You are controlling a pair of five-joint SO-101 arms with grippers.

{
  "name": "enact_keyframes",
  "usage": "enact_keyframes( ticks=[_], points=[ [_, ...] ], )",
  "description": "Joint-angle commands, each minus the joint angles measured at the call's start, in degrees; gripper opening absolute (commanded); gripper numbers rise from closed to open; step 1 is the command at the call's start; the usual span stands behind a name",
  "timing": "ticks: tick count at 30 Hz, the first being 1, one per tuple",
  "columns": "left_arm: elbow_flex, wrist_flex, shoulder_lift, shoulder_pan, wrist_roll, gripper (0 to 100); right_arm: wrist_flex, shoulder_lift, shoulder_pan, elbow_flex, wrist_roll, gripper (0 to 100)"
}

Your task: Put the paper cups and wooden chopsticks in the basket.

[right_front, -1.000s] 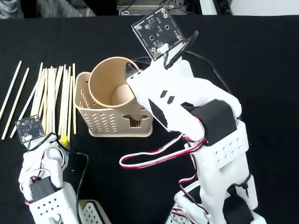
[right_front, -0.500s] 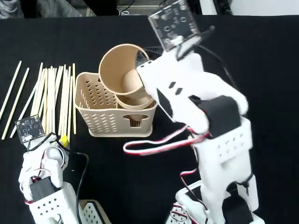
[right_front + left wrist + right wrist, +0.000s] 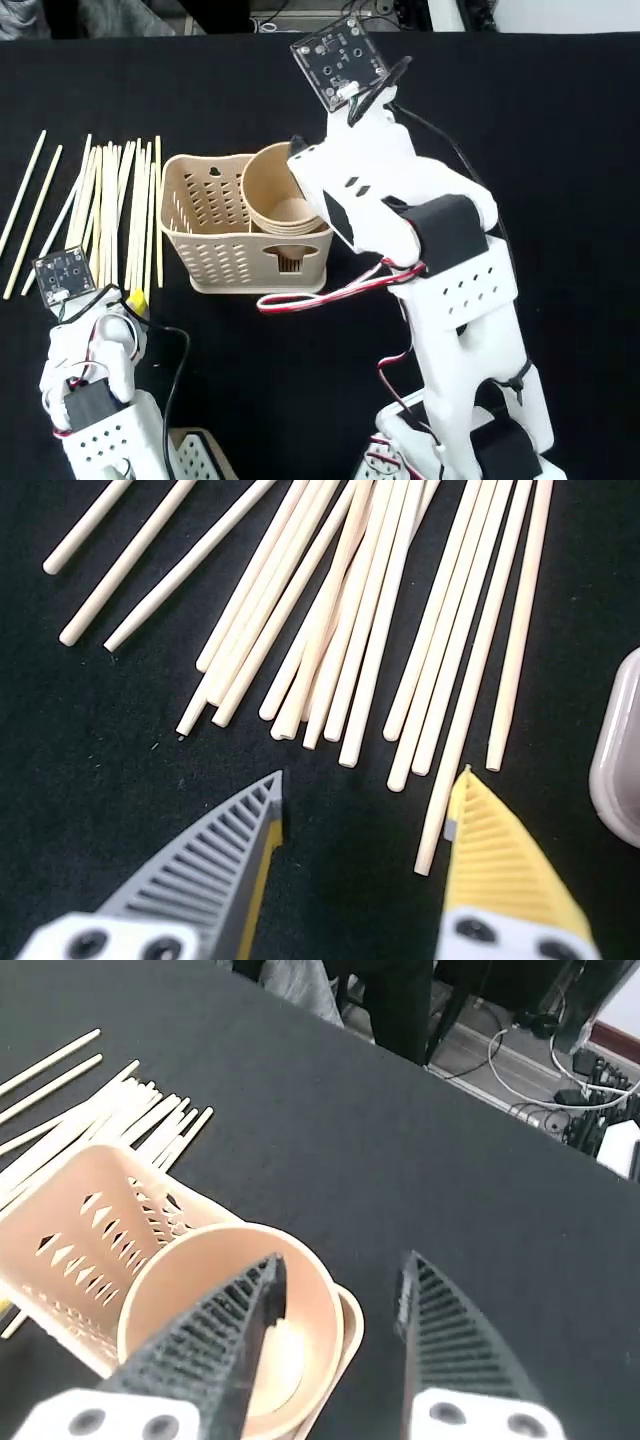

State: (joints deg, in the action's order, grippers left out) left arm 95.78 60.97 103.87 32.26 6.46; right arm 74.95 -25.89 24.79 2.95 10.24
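Observation:
A beige slotted basket [image 3: 215,240] stands mid-table with paper cups [image 3: 280,195] nested upright in its right end. My right gripper [image 3: 298,165] hovers over that stack. In the right wrist view it [image 3: 340,1260] is open, one finger inside the top cup [image 3: 200,1300] and the other outside its rim. The basket [image 3: 70,1230] lies beneath the cups there. Several wooden chopsticks [image 3: 110,205] lie loose on the black table left of the basket. My left gripper [image 3: 370,775] is open just short of the chopsticks' [image 3: 350,630] near ends, holding nothing.
Two stray chopsticks [image 3: 28,205] lie apart at the far left. The basket's left half [image 3: 200,195] holds nothing. A rounded basket corner [image 3: 620,750] shows beside my left gripper. Bare black table stretches right of the right arm.
My right arm has lowered the tilted paper cup into the basket, nesting it upright in the cup there, and its fingers have come off it. The left arm has not moved.

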Motion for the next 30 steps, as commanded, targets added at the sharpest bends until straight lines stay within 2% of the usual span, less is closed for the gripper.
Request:
enact_keyframes(
  ticks=[1,6,10,14,16,23,30],
  points=[
    [-0.22,-0.88,0.35,-0.57,0.53,26,2.2,-0.57,-3.43,4.26,0.88,20.2],
    [-0.22,-0.88,0.35,-0.57,0.53,26,7.91,-0.04,-13.98,6.29,5.45,20.2],
    [-0.22,-0.88,0.35,-0.57,0.53,26,10.9,-0.04,-22.77,-2.68,13.1,20.2],
    [-0.22,-0.88,0.35,-0.57,0.53,26,9.76,-0.48,-28.66,-17.98,28.48,20.4],
    [-0.22,-0.88,0.35,-0.57,0.53,26,6.07,-0.57,-31.12,-24.66,33.14,20.5],
    [-0.22,-0.88,0.35,-0.57,0.53,26,-5.1,-0.48,-33.93,-35.91,34.73,20.5],
    [-0.22,-0.88,0.35,-0.57,0.53,26,-8.79,-0.48,-33.93,-40.92,35.08,20.5]
  ],
)
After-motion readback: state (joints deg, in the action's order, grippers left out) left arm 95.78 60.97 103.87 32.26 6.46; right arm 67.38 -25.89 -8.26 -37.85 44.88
